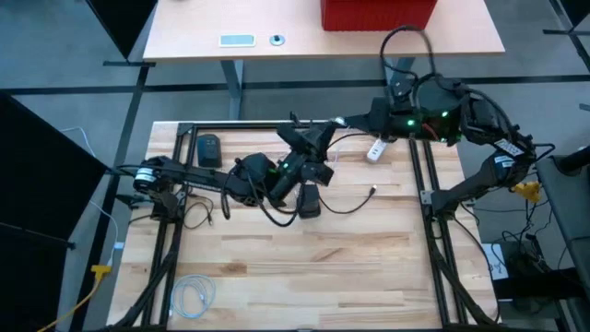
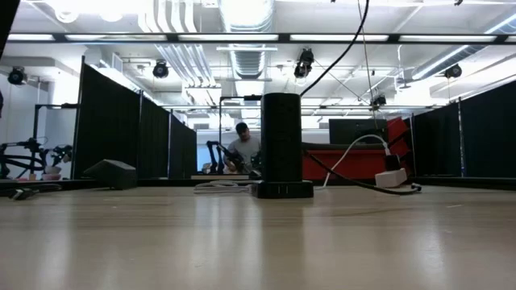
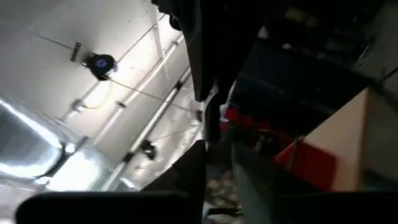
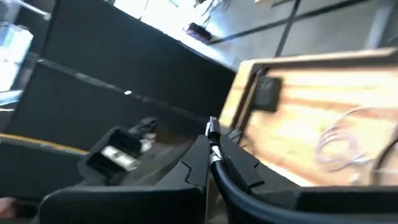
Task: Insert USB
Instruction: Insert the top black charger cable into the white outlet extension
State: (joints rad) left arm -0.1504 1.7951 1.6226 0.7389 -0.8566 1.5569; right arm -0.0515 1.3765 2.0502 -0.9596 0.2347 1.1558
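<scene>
USB plug (image 4: 213,130) in right end effector (image 4: 214,152)

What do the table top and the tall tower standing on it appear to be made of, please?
The table top looks like light wood, lightly sealed: long planks with visible grain and joint lines. The tall tower looks like matte black plastic: smooth, even, with little shine. Its exact material cannot be confirmed from here.
</scene>
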